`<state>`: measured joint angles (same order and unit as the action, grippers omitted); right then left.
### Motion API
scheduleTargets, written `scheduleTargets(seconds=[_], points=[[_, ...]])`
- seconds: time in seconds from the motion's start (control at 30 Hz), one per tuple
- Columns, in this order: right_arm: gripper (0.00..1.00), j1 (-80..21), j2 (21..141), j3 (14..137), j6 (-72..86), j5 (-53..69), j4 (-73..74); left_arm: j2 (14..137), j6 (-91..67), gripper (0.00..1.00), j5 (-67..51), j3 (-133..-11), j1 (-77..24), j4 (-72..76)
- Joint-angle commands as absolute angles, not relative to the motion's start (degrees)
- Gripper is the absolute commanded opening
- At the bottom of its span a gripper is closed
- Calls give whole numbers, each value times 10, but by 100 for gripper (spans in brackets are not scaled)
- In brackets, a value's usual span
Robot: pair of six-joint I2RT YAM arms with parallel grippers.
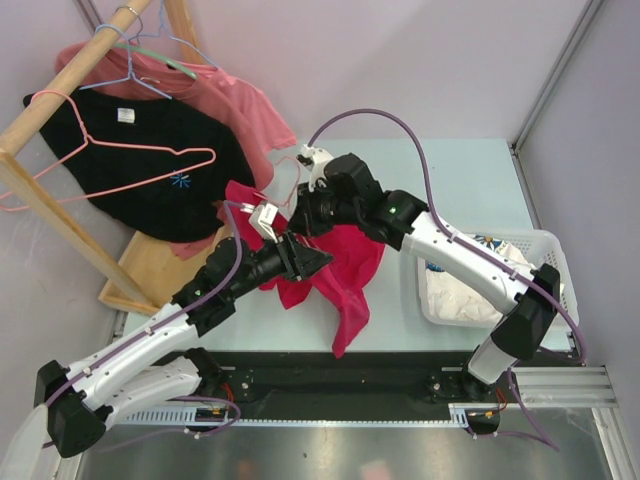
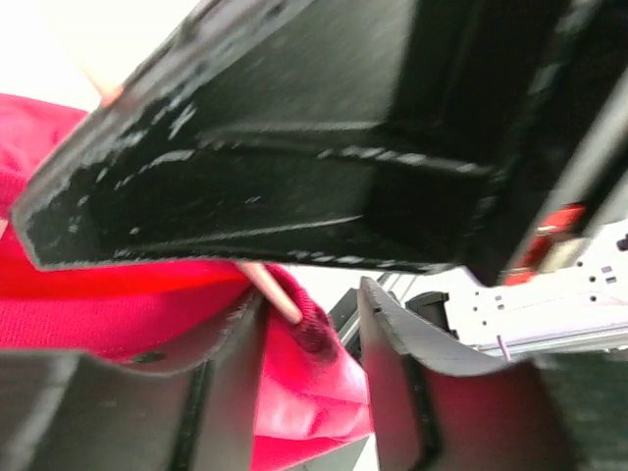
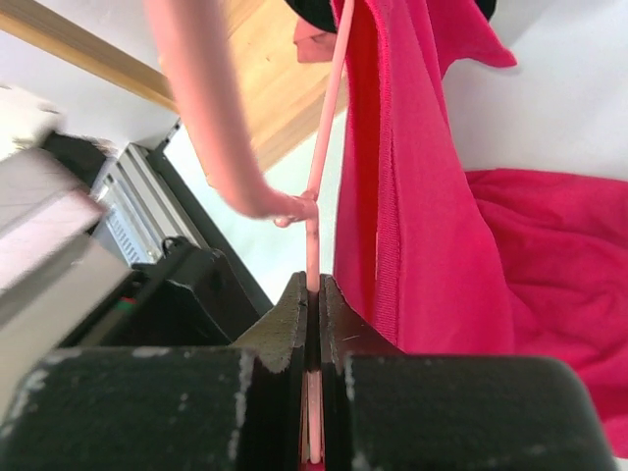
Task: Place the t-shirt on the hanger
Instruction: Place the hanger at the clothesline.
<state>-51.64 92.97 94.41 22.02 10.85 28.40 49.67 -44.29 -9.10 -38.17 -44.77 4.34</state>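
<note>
It is a robot laboratory cell: plain lilac walls (image 1: 400, 60), grey aluminium frame post (image 1: 556, 75), black mounting rail (image 1: 340, 385).

The left white-and-black jointed arm (image 1: 150, 335) runs from its base at the near left corner diagonally forward and to the right, held well above the table, with the wrist nearly level. Its black two-finger pincer (image 2: 311, 292) has the jaws apart around a fold of the crimson-red cotton t-shirt (image 2: 128, 304); whether the pads actually press it is hard to tell. The right white-and-black arm (image 1: 470, 260) rises from its base, bends at the elbow and reaches left. Its pincer (image 3: 314, 294) is clamped tight on the thin pink wire hanger (image 3: 312, 250), just below the hook. The two pincers sit close together.
</note>
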Motion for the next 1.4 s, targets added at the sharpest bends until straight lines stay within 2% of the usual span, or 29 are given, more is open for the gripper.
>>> scheduleTargets(seconds=[0.0, 0.1, 0.13, 0.17, 0.2, 0.27, 0.3, 0.37, 0.43, 0.5, 0.7, 0.9, 1.17, 1.37], points=[[0, -524, 933, 990, 236, 105, 230, 496, -506, 42, -73, -390, -452, 33], [0, -525, 941, 998, 236, 112, 227, 491, -528, 24, -53, -405, -450, 4], [0, -526, 942, 999, 236, 113, 224, 491, -532, 6, -47, -409, -449, 0], [0, -526, 947, 1001, 229, 130, 215, 491, -533, 0, -42, -419, -449, -30], [18, -526, 948, 1004, 226, 137, 214, 490, -531, 0, -38, -424, -447, -38], [38, -520, 949, 1005, 221, 146, 215, 487, -537, 0, -32, -439, -441, -72], [53, -518, 947, 1006, 217, 146, 214, 486, -539, 0, -26, -445, -435, -83], [57, -502, 941, 1006, 218, 143, 217, 482, -550, 0, -24, -459, -425, -98], [74, -489, 930, 1004, 214, 145, 217, 482, -548, 0, -34, -468, -417, -84], [99, -466, 914, 998, 210, 149, 221, 484, -546, 0, -33, -489, -412, -78], [100, -390, 870, 975, 187, 142, 235, 539, -548, 0, -2, -570, -396, -67], [100, -323, 827, 964, 175, 141, 243, 617, -583, 0, 96, -684, -390, -134], [100, -282, 781, 949, 152, 143, 262, 705, -621, 0, 161, -801, -374, -182], [100, -265, 758, 941, 136, 142, 270, 706, -679, 0, 159, -811, -361, -248]])
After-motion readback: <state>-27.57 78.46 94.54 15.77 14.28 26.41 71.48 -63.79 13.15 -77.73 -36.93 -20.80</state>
